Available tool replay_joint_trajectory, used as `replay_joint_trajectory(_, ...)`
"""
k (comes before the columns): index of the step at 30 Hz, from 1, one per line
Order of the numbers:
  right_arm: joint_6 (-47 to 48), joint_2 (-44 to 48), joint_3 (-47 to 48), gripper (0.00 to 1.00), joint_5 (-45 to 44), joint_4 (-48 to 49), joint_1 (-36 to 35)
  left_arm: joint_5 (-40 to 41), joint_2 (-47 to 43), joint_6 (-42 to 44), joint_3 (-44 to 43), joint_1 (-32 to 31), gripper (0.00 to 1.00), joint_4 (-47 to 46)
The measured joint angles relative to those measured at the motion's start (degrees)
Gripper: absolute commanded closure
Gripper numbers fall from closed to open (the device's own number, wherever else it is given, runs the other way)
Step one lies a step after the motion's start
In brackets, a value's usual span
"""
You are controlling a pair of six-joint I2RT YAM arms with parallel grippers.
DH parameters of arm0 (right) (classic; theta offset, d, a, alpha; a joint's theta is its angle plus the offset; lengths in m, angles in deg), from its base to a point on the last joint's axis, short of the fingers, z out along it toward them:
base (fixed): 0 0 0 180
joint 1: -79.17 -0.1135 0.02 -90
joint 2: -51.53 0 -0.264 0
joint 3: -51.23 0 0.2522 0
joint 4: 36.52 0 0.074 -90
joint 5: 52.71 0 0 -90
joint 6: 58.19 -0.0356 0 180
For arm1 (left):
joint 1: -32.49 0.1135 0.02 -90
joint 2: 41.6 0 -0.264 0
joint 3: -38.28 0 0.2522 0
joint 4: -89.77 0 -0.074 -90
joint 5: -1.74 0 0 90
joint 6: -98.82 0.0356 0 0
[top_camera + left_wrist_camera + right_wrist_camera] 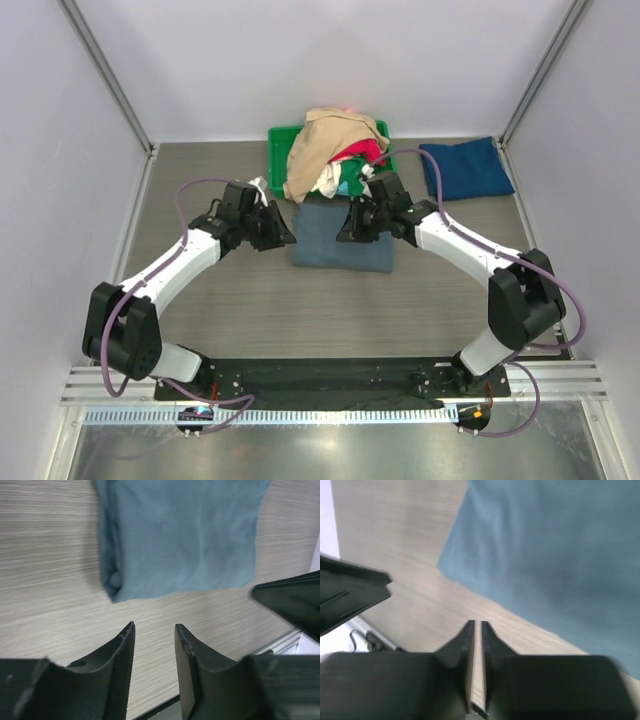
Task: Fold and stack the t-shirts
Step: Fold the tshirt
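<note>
the left gripper (278, 226) hovers just off the left edge of the folded shirt. its black fingers (120, 650) stand a moderate gap apart with nothing between them, only the grey wood-grain table (260, 300) below. this reads as cloth let go so the fold can lie flat. behind it, the green plastic bin (279, 140) holds the heap of unfolded tees (340, 165), a tan cotton tee (325, 135) draped over red, green and white cloth, kept there as the supply. the slate grey-blue folded t-shirt (343, 245) lies as a neat rectangle at mid-table, probably the base of a stack. the right gripper (352, 222) hangs over its middle, jaws nearly together and empty. far right, a dark navy-teal folded t-shirt (465, 168) lies apart, near the wall.
</note>
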Motion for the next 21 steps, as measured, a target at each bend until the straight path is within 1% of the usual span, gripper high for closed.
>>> replay_joint_trajectory(2,-1.1,-1.1,-1.7,0.96,2.3,2.2,-0.9,-0.7,1.7,-1.1,0.0,-1.0,0.65,-2.2)
replay_joint_trajectory(4,-1.8,-2.6,-2.9,0.98,4.2,4.6,-1.0,-1.1,3.1,-1.7,0.0,-2.1,0.67,-3.6)
replay_joint_trajectory(8,-2.2,-6.3,-3.8,0.99,6.1,8.7,-0.9,-1.9,7.4,-3.2,-0.4,-3.7,0.7,-7.2)
replay_joint_trajectory(12,-2.3,-9.6,-6.3,0.99,7.7,13.7,-0.4,-2.8,13.9,-4.1,-1.3,-4.9,0.74,-12.4)
replay_joint_trajectory(17,-3.3,-11.8,-16.1,0.99,9.8,21.7,2.0,-2.8,22.3,-4.9,-0.1,-5.3,0.76,-16.7)
replay_joint_trajectory(19,-5.1,-12.2,-20.4,0.99,13.0,26.2,3.9,-3.7,23.3,-5.8,1.3,-5.3,0.77,-18.9)
replay_joint_trajectory(21,-6.0,-12.2,-22.5,0.99,15.0,29.8,4.9,-3.9,23.3,-6.0,2.0,-5.3,0.78,-20.5)
